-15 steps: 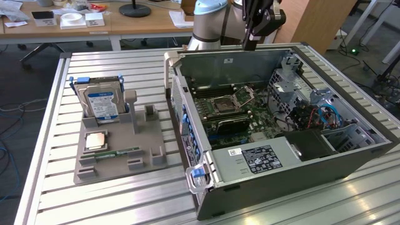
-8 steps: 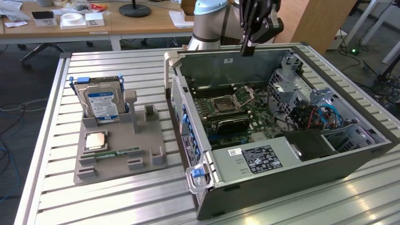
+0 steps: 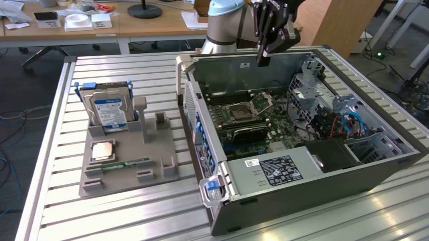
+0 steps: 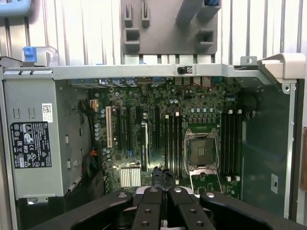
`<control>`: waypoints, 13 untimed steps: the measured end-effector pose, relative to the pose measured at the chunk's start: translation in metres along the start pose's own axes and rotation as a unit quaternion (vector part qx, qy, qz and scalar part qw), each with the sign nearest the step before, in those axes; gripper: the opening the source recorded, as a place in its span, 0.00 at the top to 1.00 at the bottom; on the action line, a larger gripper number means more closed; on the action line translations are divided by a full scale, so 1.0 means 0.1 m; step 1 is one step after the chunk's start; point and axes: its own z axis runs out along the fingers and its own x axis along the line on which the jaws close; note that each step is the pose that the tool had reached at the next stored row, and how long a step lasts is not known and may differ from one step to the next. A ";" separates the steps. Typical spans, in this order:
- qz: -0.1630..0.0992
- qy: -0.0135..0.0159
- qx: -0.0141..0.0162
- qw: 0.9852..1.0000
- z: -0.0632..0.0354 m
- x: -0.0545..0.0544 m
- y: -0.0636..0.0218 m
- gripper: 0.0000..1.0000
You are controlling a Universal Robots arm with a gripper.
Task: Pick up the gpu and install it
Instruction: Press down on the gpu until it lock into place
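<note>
Table left: grey plastic holder tray (image 3: 130, 148) on slatted aluminium tabletop (image 3: 60, 211), carrying upright silver hard drive with blue label (image 3: 110, 111), square silver processor chip (image 3: 102, 150) and narrow green RAM stick (image 3: 127, 164).
Centre: open grey metal computer case (image 3: 288, 206) lying on its side, green motherboard (image 3: 268, 118) exposed.
Gpu (image 3: 242, 134): thin black rectangular card inside the case, on the motherboard just beside the processor socket (image 3: 242, 108); full seating impossible to tell.
Gripper (image 3: 263, 61): black two-finger tool above the case's far wall, fingers pressed together, nothing held.
</note>
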 end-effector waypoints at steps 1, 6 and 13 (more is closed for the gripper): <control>0.000 0.000 0.000 1.000 0.017 0.00 0.000 0.89; 0.000 0.000 0.000 1.000 0.026 0.00 0.001 0.89; 0.000 0.000 0.000 1.000 0.116 0.00 0.004 0.89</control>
